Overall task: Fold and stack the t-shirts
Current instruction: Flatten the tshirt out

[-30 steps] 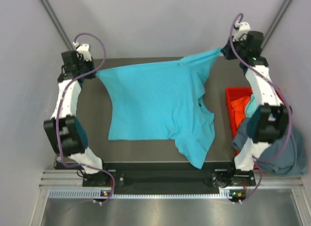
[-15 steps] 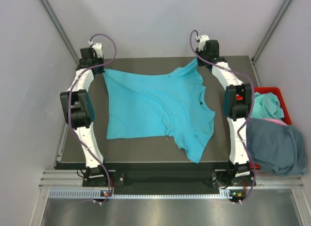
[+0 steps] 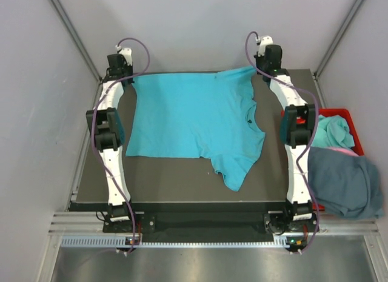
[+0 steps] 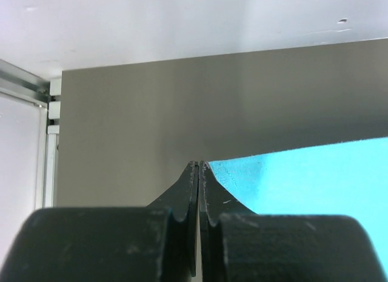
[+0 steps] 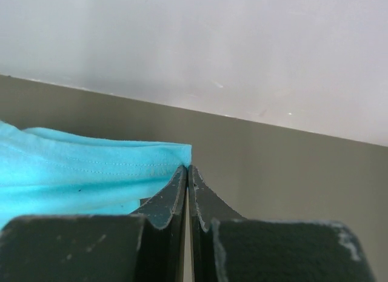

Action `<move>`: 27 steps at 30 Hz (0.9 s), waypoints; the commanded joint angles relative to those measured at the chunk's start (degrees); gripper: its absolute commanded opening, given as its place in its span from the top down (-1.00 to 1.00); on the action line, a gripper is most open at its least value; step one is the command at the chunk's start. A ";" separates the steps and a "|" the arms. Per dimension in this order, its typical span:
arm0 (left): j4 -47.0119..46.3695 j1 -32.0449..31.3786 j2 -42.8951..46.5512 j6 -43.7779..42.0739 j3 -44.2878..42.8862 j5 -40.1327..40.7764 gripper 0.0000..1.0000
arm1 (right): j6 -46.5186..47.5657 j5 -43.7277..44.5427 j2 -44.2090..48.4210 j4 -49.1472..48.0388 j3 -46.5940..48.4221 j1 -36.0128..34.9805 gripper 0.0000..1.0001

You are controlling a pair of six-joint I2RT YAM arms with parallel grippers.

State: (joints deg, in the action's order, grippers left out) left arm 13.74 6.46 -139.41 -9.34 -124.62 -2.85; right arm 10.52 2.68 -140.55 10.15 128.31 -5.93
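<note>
A bright turquoise t-shirt [image 3: 194, 118] lies spread on the dark table [image 3: 176, 188], its far edge along the back and one sleeve trailing toward the near right. My left gripper [image 3: 130, 76] is at the shirt's far left corner, shut on the cloth edge [image 4: 315, 179]. My right gripper [image 3: 260, 72] is at the far right corner, shut on the hem [image 5: 73, 173]. In the wrist views the left gripper [image 4: 199, 164] and the right gripper [image 5: 187, 168] show pressed jaws with cloth meeting the tips.
A red bin [image 3: 347, 113] stands off the table's right side with a teal cloth [image 3: 333, 130] and a pinkish one [image 3: 343, 151] in it. A slate blue-grey t-shirt [image 3: 345, 185] hangs over its near end. Grey walls close in behind and on both sides.
Both arms have stretched toward the back edge, carrying the turquoise t-shirt's corners. The shirt went from hanging and wrinkled to lying flatter and farther back.
</note>
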 commanded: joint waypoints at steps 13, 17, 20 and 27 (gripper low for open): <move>-4.68 -0.66 8.18 -0.94 8.49 3.12 1.00 | -0.41 0.93 4.75 -3.03 -4.89 0.40 1.00; -8.11 -0.13 14.25 -1.03 19.12 3.12 1.00 | -0.59 0.05 9.41 -3.65 -10.61 0.48 1.00; -8.72 0.57 17.85 -0.85 24.39 1.29 1.00 | -0.85 -0.57 13.10 -4.61 -15.97 0.48 1.00; -10.13 1.98 23.57 0.47 31.62 -0.83 1.00 | -1.73 -1.53 21.53 -7.16 -27.58 0.48 1.00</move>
State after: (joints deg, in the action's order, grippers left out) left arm 8.40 7.11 -121.21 -9.58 -94.59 -2.87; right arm 9.65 1.30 -126.37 7.92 102.63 -5.87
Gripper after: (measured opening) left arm 0.011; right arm 0.006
